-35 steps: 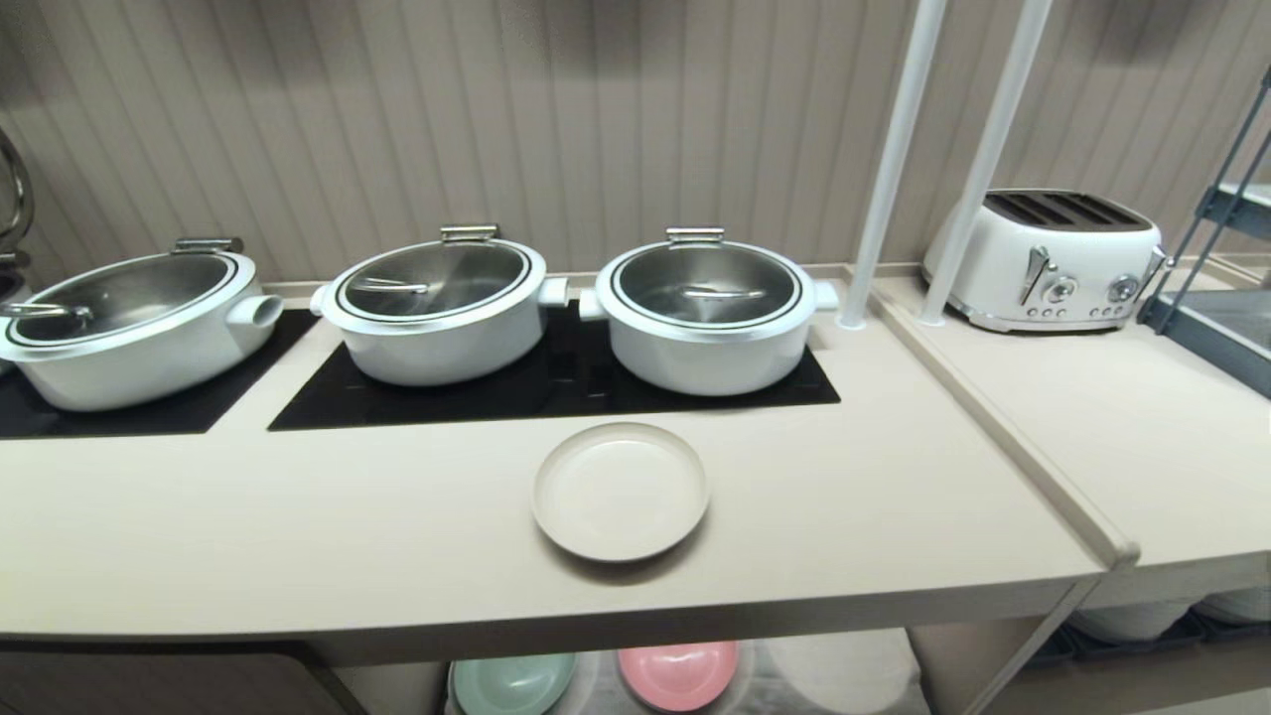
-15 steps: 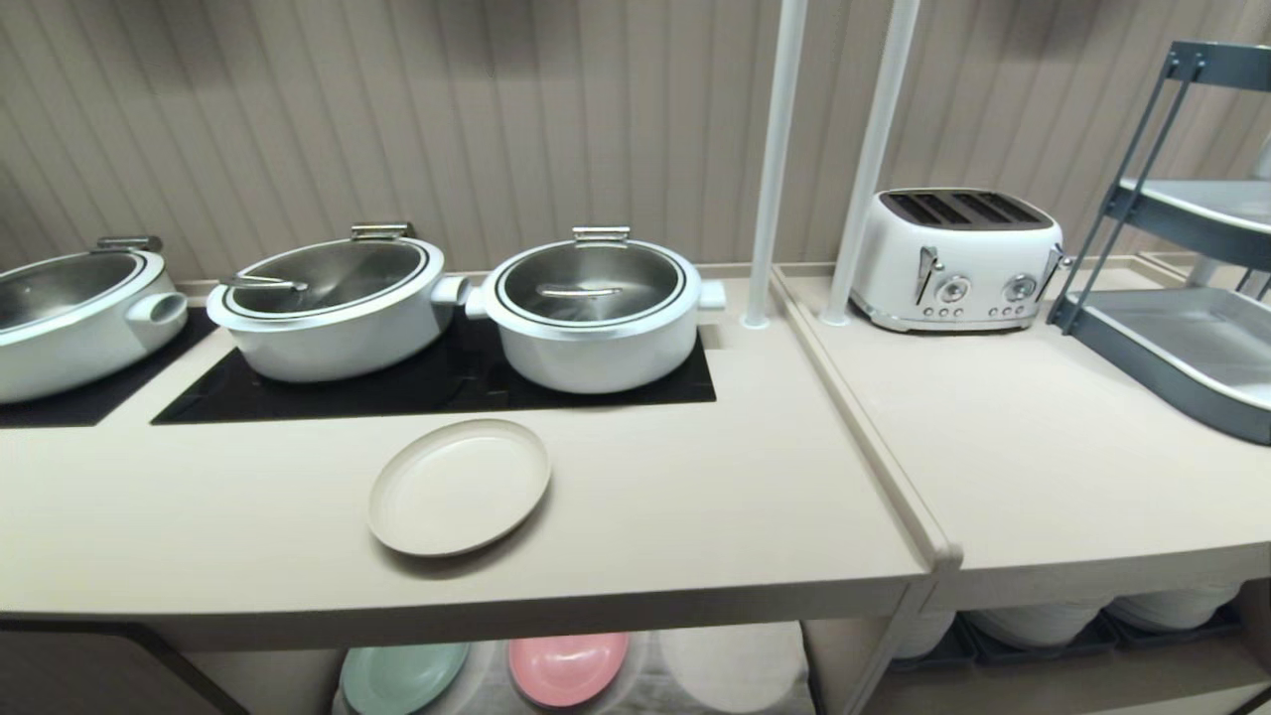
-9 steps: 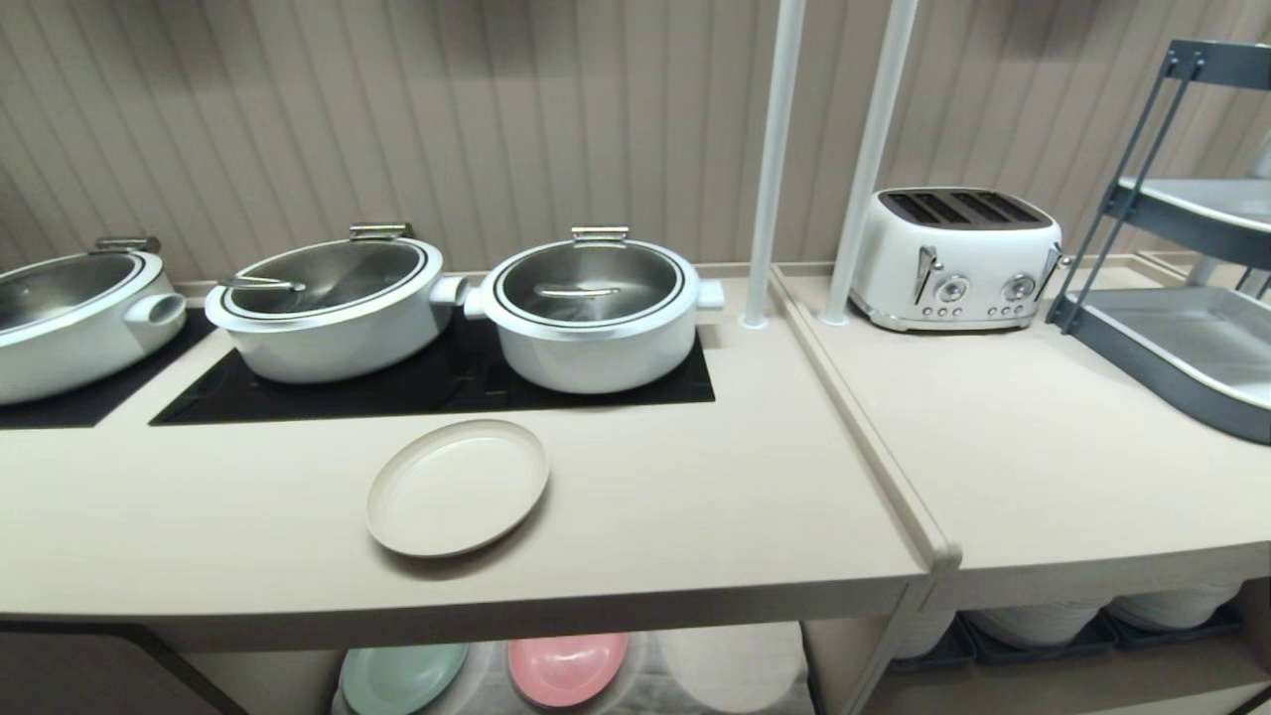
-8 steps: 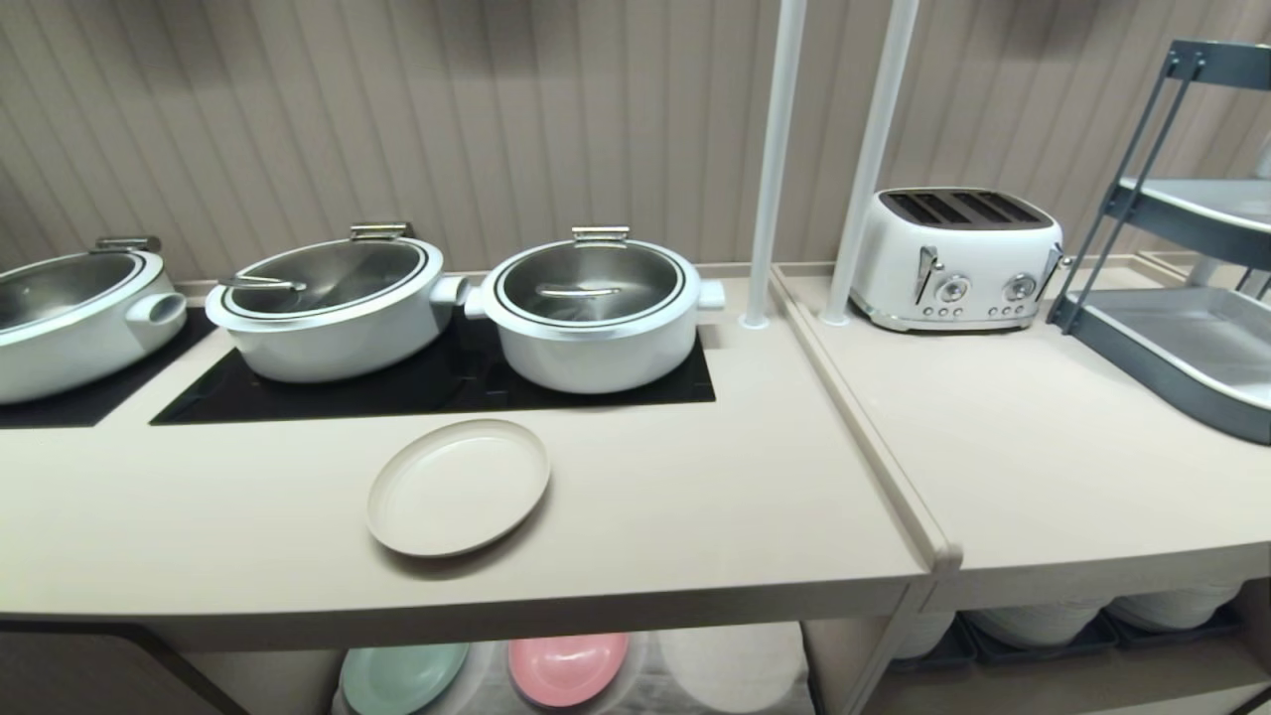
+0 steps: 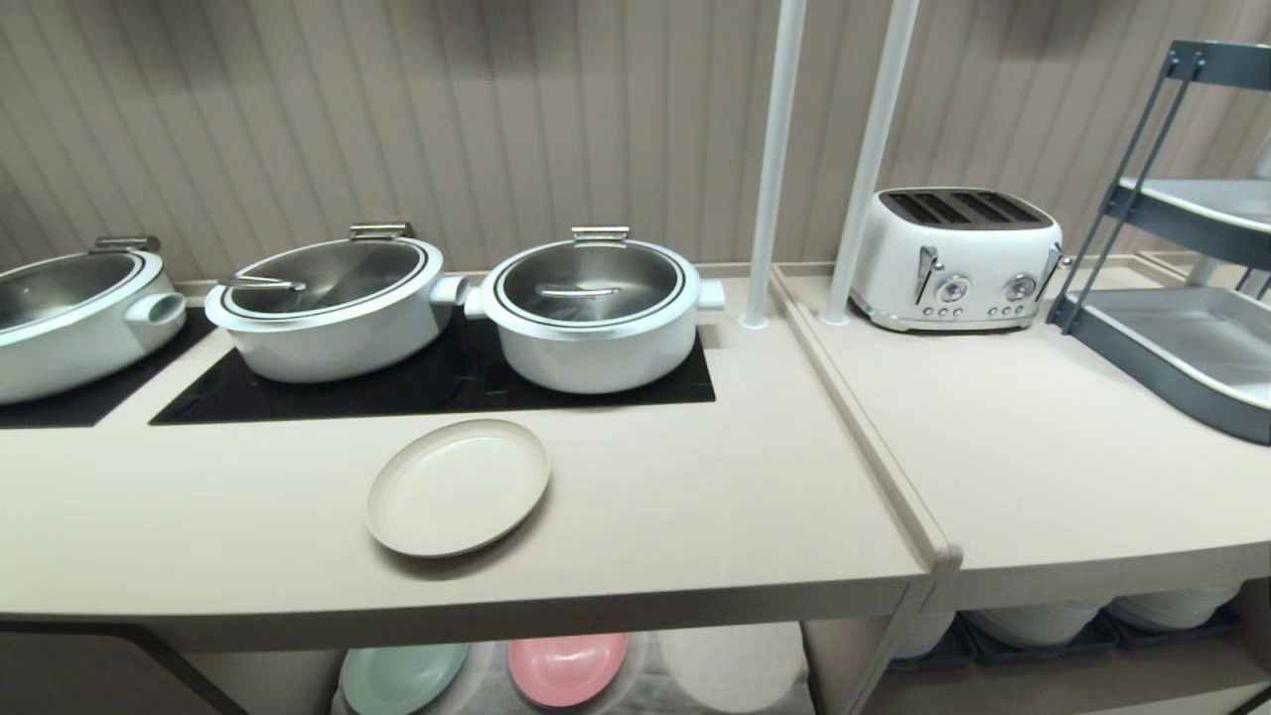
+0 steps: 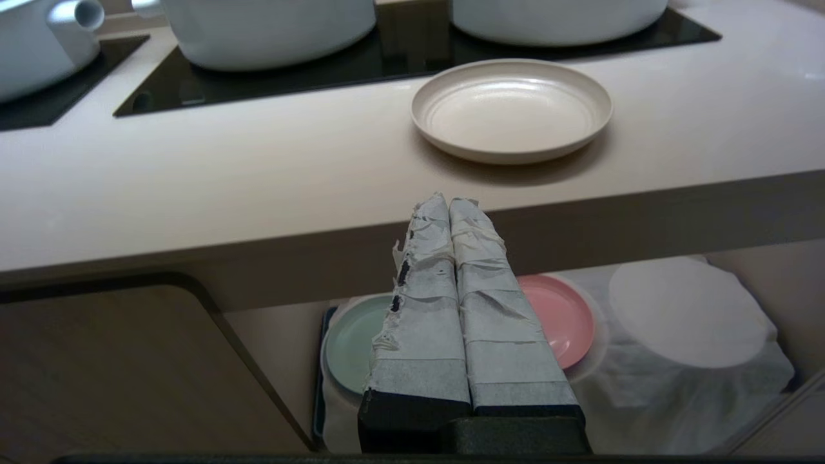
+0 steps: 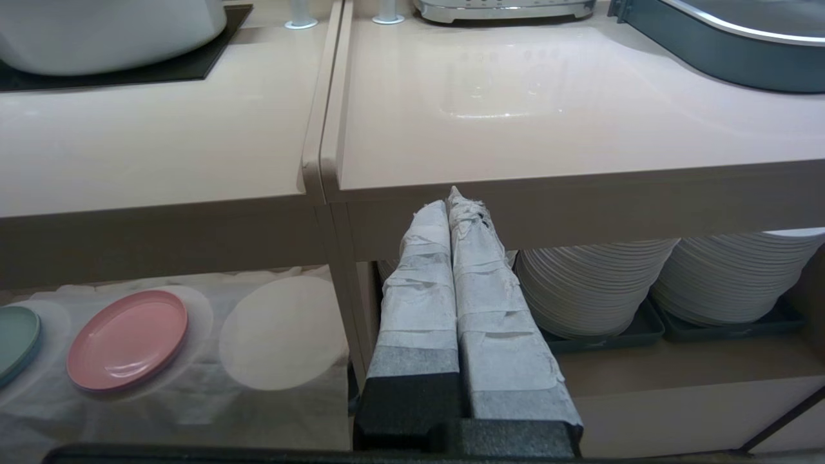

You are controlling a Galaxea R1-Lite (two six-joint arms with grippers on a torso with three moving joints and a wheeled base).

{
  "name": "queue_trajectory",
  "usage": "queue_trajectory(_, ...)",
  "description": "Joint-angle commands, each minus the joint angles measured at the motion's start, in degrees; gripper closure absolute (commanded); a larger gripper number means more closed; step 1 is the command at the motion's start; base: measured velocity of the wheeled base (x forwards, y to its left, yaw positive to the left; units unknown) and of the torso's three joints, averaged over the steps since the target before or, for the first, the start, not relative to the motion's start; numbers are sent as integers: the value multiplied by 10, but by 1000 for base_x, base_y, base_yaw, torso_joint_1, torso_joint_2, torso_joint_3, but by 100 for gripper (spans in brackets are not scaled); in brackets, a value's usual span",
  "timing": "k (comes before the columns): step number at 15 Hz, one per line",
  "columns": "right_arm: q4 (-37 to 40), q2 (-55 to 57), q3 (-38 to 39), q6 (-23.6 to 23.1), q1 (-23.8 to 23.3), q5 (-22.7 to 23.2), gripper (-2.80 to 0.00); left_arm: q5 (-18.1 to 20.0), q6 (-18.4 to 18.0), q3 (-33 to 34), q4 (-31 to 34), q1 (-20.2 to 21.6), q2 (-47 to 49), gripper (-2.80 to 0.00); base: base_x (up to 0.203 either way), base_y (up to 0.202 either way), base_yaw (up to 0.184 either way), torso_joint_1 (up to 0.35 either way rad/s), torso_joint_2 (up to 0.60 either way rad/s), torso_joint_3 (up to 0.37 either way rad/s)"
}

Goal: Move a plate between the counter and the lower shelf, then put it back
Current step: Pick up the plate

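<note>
On the counter (image 5: 695, 516), at seven o'clock from the nearest pot (image 5: 594, 306), the plate (image 5: 458, 487) is seen untouched; both grippers, left (image 6: 451, 205) and right (image 7: 459, 201), are pressed shut, empty; every move is left.

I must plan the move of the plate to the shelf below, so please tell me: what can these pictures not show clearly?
- Lower shelf: head view, mostly hidden under the counter and cut by the bottom edge.
- White cloth: left wrist view, what makes its round hump is covered.
- Mint-green plate: left wrist view, partly behind the shut left pincer.
- Leftmost pot: head view, cut by the edge.
</note>
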State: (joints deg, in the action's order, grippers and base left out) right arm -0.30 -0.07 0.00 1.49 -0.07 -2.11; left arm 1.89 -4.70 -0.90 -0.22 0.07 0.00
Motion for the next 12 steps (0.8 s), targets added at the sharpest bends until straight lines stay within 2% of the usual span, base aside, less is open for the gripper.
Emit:
queue_trajectory(1, 0, 1, 0, 0, 0, 0, 0, 3, 0, -21, 7, 1, 2, 0, 0, 0, 0, 0, 0, 0)
queue_trajectory(4, 0, 1, 0, 0, 0, 0, 0, 1, 0, -83, 35, 0, 44, 0, 0, 0, 0, 0, 0, 0)
queue_trajectory(8, 0, 1, 0, 0, 0, 0, 0, -16, 2, -155, 39, 2, 164, 0, 0, 0, 0, 0, 0, 0)
queue_trajectory(10, 0, 1, 0, 0, 0, 1, 0, -18, 22, -192, 40, 2, 231, 0, 0, 0, 0, 0, 0, 0)
queue_trajectory(12, 0, 1, 0, 0, 0, 0, 0, -20, 60, -232, 40, 4, 312, 0, 0, 0, 0, 0, 0, 0)
